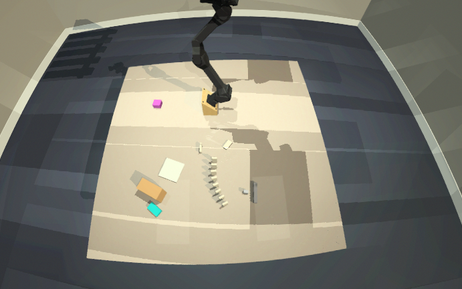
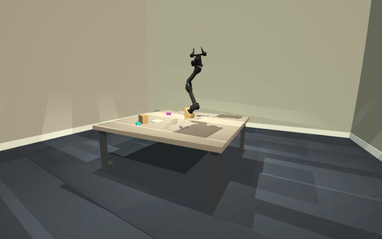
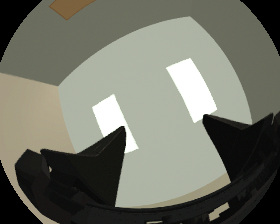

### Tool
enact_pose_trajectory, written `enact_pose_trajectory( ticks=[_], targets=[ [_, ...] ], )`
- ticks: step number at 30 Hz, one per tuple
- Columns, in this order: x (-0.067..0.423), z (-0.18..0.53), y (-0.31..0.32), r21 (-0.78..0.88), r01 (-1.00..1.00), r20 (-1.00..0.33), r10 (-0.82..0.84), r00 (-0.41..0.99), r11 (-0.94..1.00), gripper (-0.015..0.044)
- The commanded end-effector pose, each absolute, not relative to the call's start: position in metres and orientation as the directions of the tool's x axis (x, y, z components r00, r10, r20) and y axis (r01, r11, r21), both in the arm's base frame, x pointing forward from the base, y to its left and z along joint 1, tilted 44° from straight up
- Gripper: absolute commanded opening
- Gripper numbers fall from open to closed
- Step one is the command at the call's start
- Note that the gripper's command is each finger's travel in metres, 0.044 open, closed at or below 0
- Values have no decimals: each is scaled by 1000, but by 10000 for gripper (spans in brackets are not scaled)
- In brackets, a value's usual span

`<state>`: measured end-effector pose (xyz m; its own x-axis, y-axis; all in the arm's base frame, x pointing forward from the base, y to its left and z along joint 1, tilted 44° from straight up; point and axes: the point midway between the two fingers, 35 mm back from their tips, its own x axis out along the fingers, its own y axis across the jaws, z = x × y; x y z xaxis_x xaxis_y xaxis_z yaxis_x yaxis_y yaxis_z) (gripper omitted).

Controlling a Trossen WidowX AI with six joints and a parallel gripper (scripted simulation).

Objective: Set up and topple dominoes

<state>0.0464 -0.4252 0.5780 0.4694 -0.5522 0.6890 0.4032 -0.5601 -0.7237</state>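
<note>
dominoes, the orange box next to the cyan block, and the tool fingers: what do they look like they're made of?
Dominoes: pale cream, matte, no shine; could be plastic or painted wood, pips not visible.
Orange box: flat tan-orange, matte, looks like cardboard or wood; no grain resolves.
Tool fingers: uniform black, dull, hard-edged; plastic or coated metal, open and holding nothing.

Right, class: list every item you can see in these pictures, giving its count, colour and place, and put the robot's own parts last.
Standing dominoes: about nine, cream, a slanted row mid-table.
Separate standing domino: one, cream, apart from the row's far end.
Flat domino: one, cream, lying beside that far end.
Small piece: one, pale, right of the row.
Grey bar: one, beside that piece.
Flat square: one, white, left of the row.
Box: one, orange, table's left.
Cyan block: one, beside the box.
Magenta cube: one, far left.
Table: one, beige.
Arm base: one, tan.
Arm: one, black, raised.
Fingers: two, black, open, pointing up.
</note>
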Motion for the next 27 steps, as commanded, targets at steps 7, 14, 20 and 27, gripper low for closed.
enact_pose_trajectory(
  ticks=[7,14,20,27],
  targets=[
    [8,632,-353,-537,243,820,-431,377,-808,440],
    [-17,680,-246,-226,-4,926,-216,309,-974,440],
    [-15,702,-143,84,-225,952,11,306,-971,440],
    [14,698,-35,402,-433,894,244,376,-807,440]
  ],
)
